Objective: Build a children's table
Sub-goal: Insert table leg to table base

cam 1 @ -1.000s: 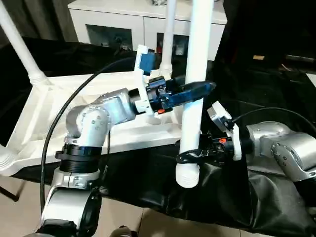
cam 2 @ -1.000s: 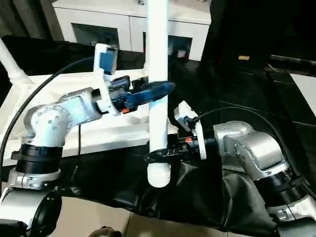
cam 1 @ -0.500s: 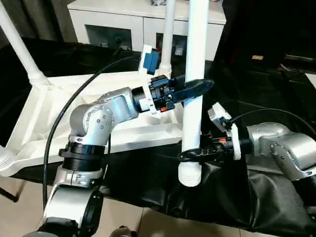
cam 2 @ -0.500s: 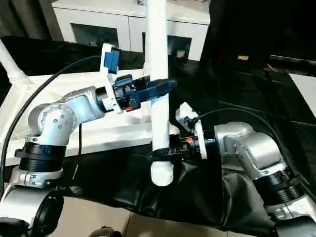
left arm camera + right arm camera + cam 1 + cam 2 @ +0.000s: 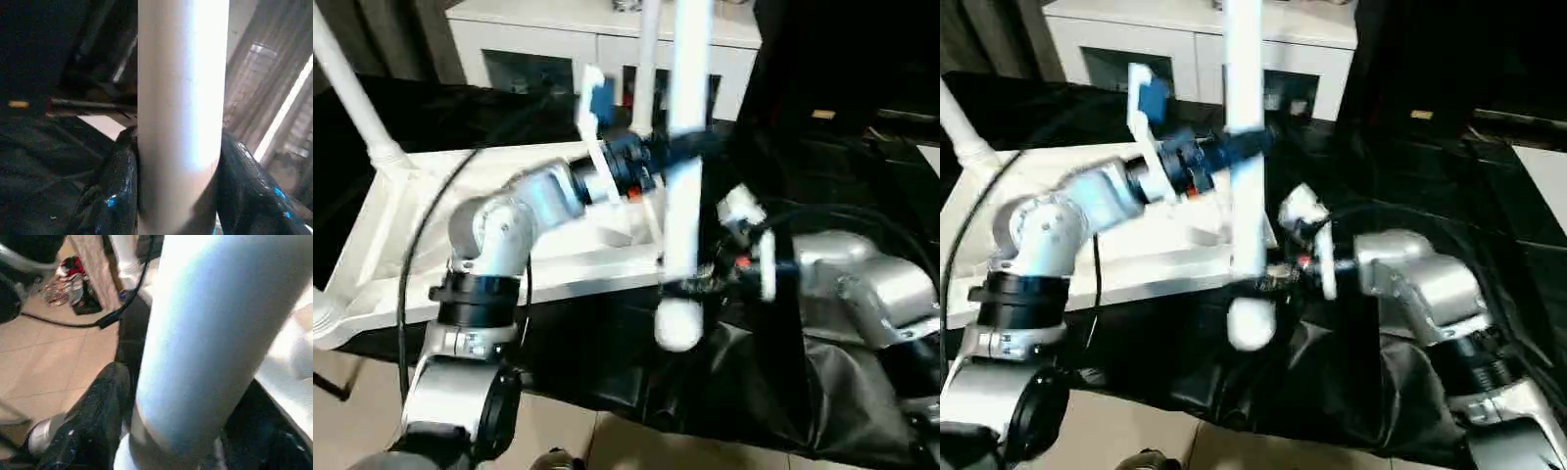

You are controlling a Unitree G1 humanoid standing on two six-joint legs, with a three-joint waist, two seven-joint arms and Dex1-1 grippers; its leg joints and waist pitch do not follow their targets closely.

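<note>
The white tabletop lies upside down on the black-draped table, ribs facing up. Two white legs stand in its far sockets, one at the far left and one behind the arms. A third leg is upright just off the tabletop's near right corner. My left gripper is shut on its middle; in the left wrist view both black fingers press the tube. My right gripper brackets the leg's lower end with its fingers standing slightly off the tube.
A white glass-door cabinet stands behind the table. Black cloth covers the work table to the right and hangs over its front edge. Tiled floor shows below, and the ribbed foot of a fitted leg sits at the tabletop's near left.
My left gripper's fingers have closed onto the leg. My right gripper's fingers have spread a little off it. The leg and both arms sit slightly further left.
</note>
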